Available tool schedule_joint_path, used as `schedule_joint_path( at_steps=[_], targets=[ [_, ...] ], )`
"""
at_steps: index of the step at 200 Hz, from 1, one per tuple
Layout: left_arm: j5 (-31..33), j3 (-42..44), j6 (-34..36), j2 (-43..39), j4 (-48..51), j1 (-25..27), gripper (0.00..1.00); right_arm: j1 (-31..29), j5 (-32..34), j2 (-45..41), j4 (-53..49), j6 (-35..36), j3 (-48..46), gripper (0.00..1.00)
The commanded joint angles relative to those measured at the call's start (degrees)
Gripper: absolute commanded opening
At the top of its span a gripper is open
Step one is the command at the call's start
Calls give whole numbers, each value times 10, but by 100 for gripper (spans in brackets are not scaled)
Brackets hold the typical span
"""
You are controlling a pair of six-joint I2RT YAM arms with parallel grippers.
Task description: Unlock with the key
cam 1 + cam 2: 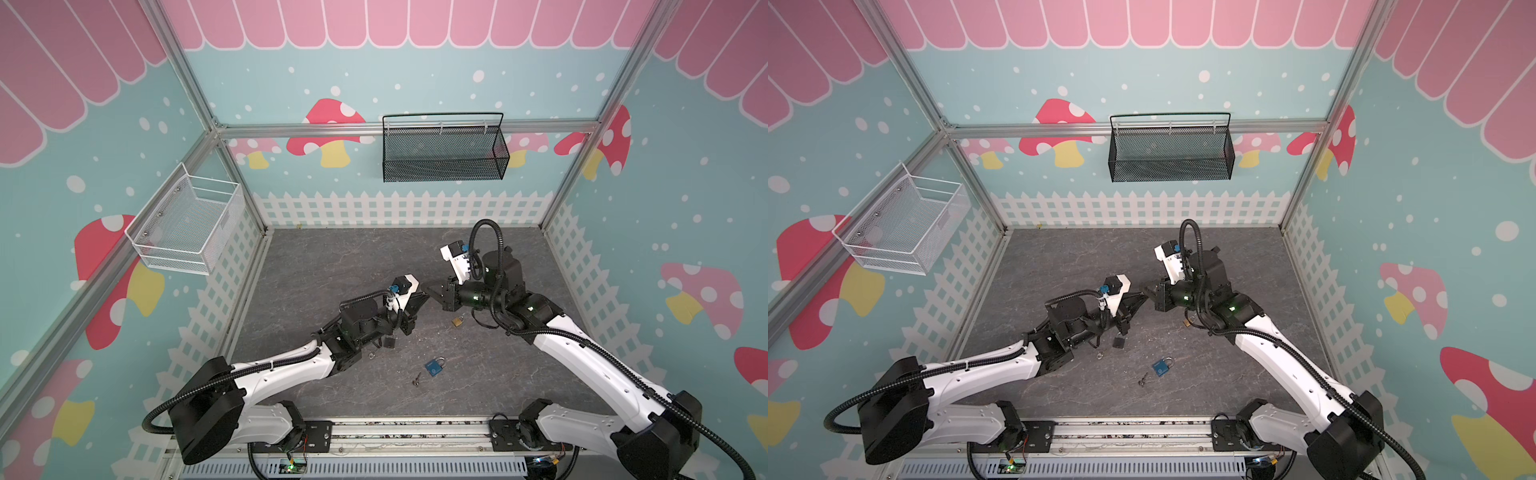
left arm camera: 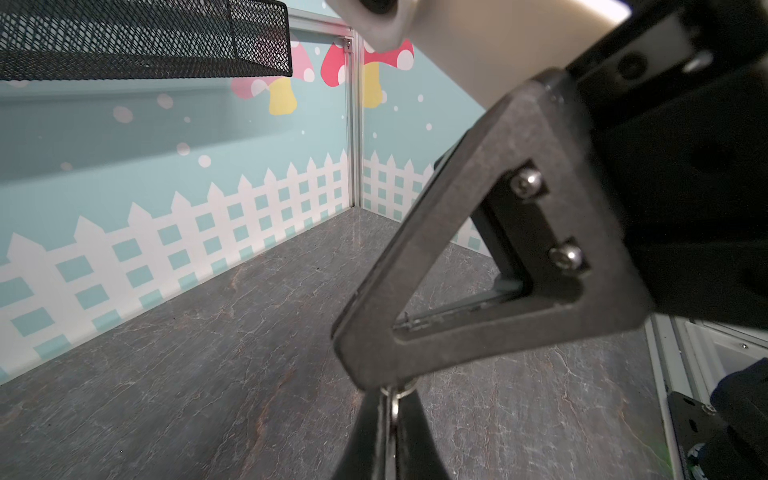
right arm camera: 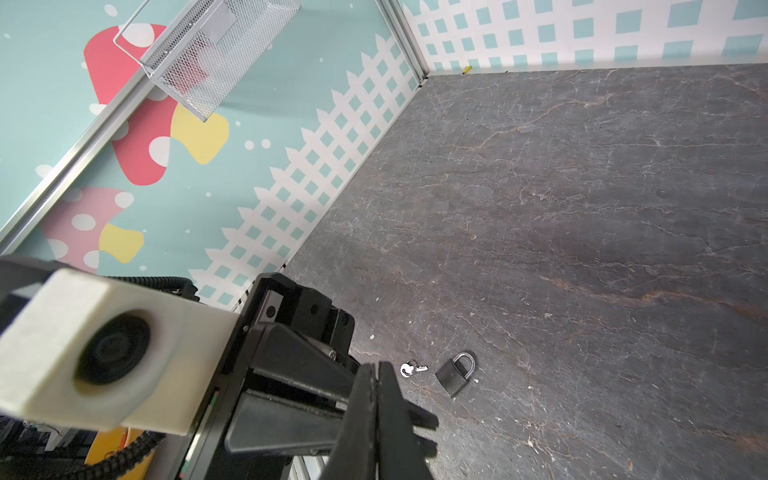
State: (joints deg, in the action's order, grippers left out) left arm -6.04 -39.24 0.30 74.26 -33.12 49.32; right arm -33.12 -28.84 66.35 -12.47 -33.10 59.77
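Observation:
Both grippers meet tip to tip above the middle of the table. My left gripper [image 2: 392, 401] is shut on a small silver key [image 2: 397, 392]; only its ring end shows between the fingers. My right gripper [image 3: 377, 368] is shut, and its fingertip [image 2: 374, 365] sits right on the same key. In both top views the left gripper [image 1: 427, 294] [image 1: 1144, 294] and right gripper [image 1: 429, 289] [image 1: 1145, 289] touch. A black padlock [image 1: 389, 342] [image 3: 455, 375], a blue padlock [image 1: 435, 366] and a brass padlock [image 1: 457, 321] lie on the table.
Two more keys lie loose: a key [image 1: 417, 379] by the blue padlock and a ringed key [image 3: 411, 369] by the black one. A black mesh basket [image 1: 444, 153] hangs on the back wall and a white wire basket [image 1: 187, 224] on the left wall.

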Motion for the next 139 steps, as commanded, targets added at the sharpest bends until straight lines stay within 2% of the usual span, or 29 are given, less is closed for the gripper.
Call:
schedule_joint_path(
  at_steps=[1,50,83,116,139],
  targets=[
    [-5,3,16,9,-8,3,7,-7,7,-13,9,-3,13,0],
    [-7,-1,11,13,-4,3,10,-6,8,-16,10,-3,13,0],
    [-17,-3,10,15,-5,3,8,-6,11,-17,11,-2,11,0],
    [-20,-3,12,12,-2,3,0,-6,18,-22,11,0,11,0],
    [-15,-3,9,6,2,2,0,-7,18,-22,10,3,11,0]
  ],
)
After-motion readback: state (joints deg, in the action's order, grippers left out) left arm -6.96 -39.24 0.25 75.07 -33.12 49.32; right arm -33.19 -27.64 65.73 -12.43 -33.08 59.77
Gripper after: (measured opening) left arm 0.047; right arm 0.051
